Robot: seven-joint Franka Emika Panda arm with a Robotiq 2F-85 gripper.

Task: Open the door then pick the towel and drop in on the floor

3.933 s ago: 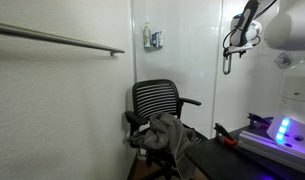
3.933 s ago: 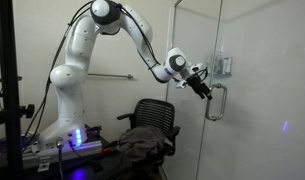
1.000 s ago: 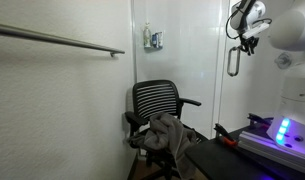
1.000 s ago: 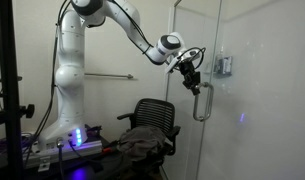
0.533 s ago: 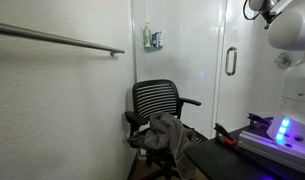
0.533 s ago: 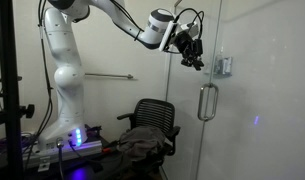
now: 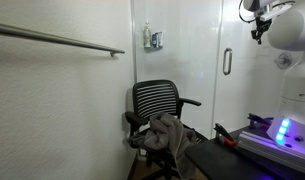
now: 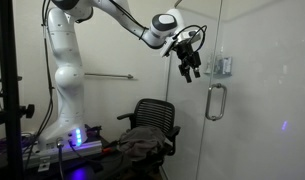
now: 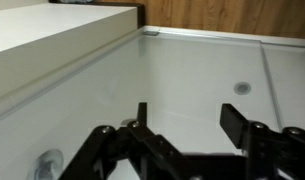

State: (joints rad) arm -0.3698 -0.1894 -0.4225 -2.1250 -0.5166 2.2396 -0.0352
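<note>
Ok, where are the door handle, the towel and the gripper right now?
door handle (image 8: 215, 101): exterior view, middle of bar
towel (image 7: 167, 133): exterior view, middle of heap
gripper (image 8: 189, 72): exterior view, between fingertips

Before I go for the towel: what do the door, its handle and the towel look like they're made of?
Door: smooth clear panel with a glossy sheen; glass, with the white wall behind showing through. Handle: silvery metal loop, judging by its pale shine. Towel: soft grey-brown cloth, slumped in loose folds on the chair.

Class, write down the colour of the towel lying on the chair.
The towel is dull grey-brown, clearest in an exterior view.
</note>
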